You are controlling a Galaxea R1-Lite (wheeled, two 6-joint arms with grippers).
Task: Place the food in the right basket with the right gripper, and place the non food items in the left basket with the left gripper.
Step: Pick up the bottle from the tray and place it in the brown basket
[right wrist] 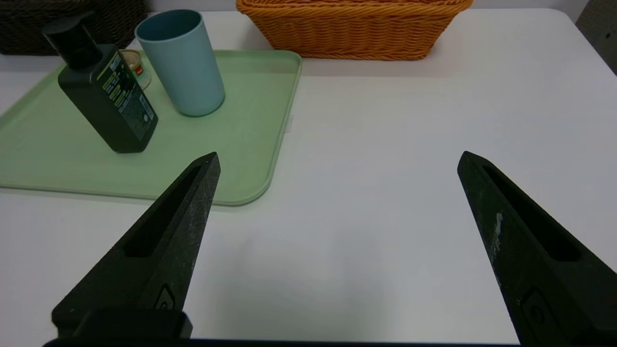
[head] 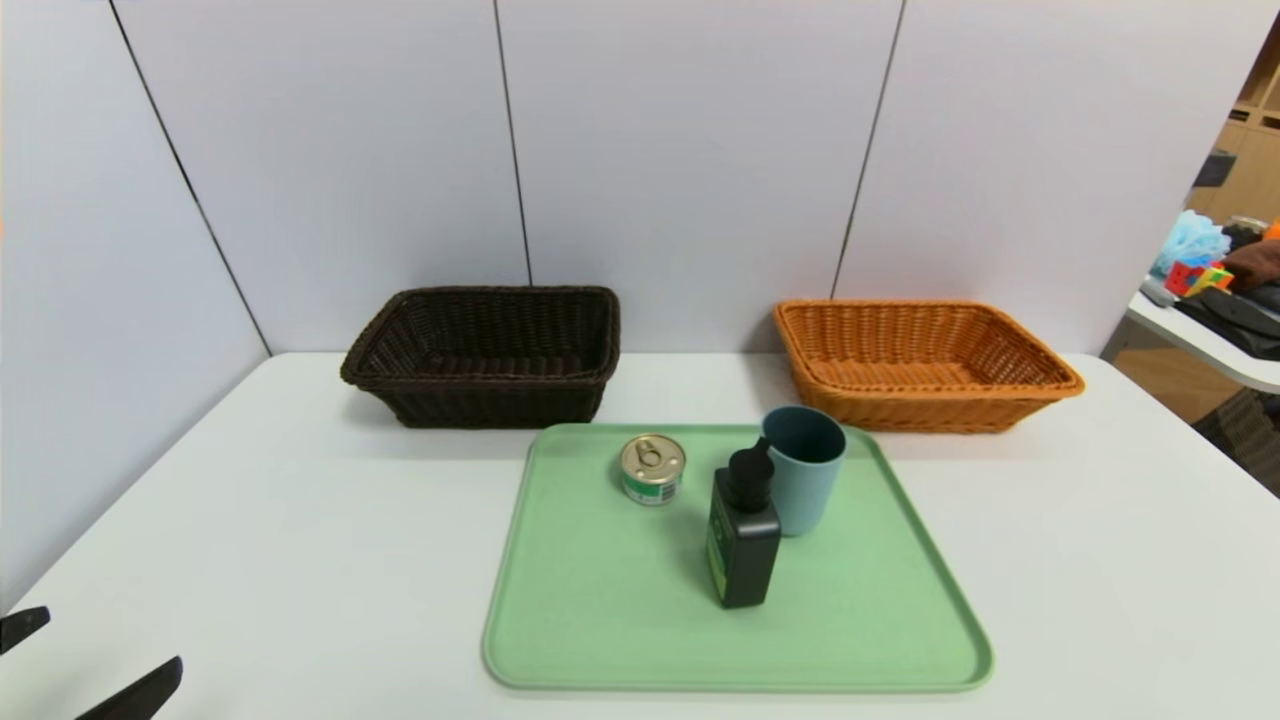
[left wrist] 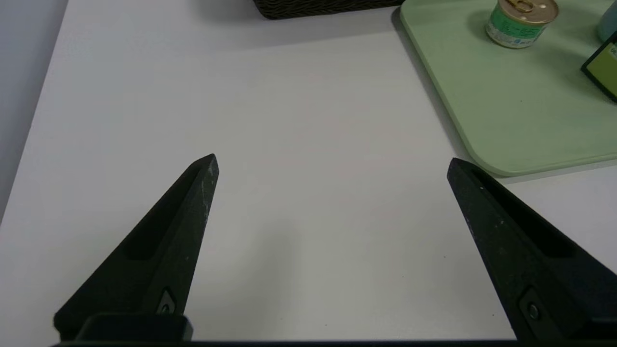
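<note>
**Three items on the tray, both grippers wide and empty**

Head view: tin can (head: 652,468), pump bottle (head: 744,538) and cup (head: 803,468) stand on the green tray (head: 600,620); the left basket (head: 480,355) and right basket (head: 920,362) wait behind.

Left wrist view: the left gripper (left wrist: 332,161), spread wide, holds nothing.

Right wrist view: the right gripper (right wrist: 337,159) is the same. The can looks rigid and smooth; better to grip its sides.

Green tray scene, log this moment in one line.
small tin can, black pump bottle, blue-grey cup: on tray | left gripper, right gripper: open, empty

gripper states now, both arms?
Left gripper: open, empty, over bare table.
Right gripper: open, empty, beside the tray.
</note>
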